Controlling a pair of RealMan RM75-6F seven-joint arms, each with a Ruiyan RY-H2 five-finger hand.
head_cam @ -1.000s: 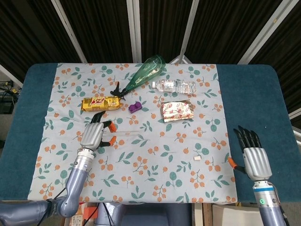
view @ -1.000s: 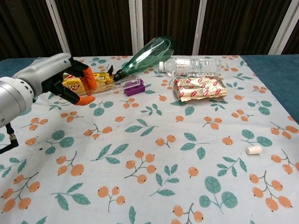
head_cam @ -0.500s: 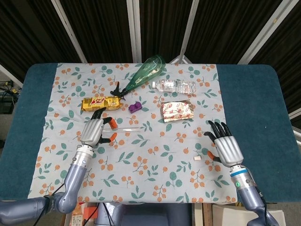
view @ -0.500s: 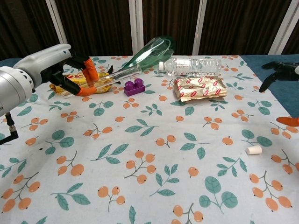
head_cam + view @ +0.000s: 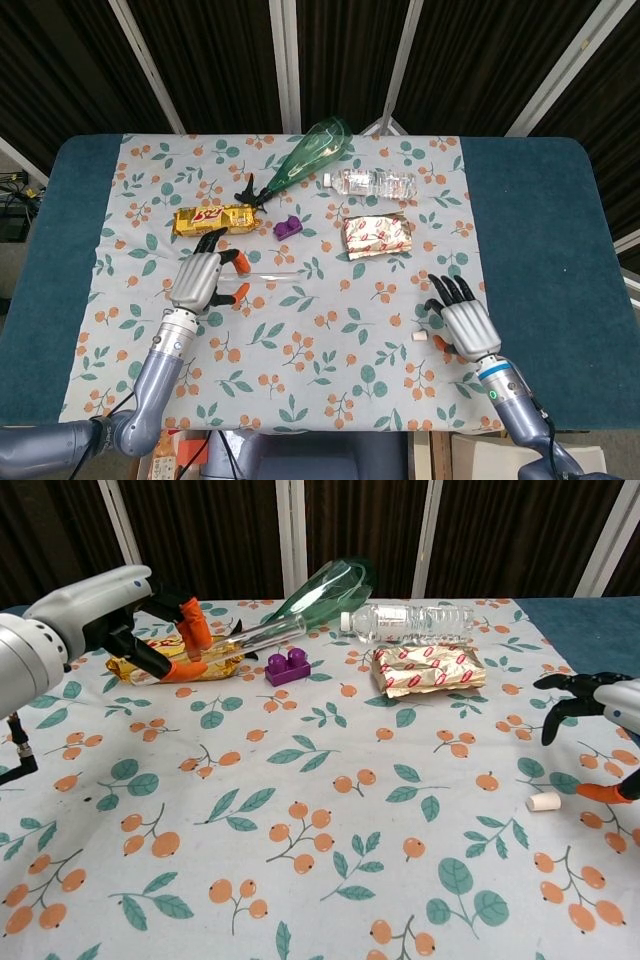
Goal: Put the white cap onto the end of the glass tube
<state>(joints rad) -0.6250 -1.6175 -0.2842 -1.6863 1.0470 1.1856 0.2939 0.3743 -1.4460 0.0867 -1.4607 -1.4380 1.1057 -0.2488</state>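
Head view: looking steeply down from above the near edge, taking in the whole table (image 5: 520, 200) and cloth (image 5: 330, 360). Chest view: sitting low and close at the near edge, facing obliquely down across toward the dark curtain (image 5: 220, 530). Sharing the cloth's middle and far part, green bottle (image 5: 310, 155) (image 5: 320, 595), both hands.

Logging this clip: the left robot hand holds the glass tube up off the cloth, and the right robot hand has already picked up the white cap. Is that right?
Not quite. The left robot hand does hold the glass tube, but the white cap lies on the cloth, not picked up. The chest view shows the right robot hand open beside it, fingers spread, apart from it.
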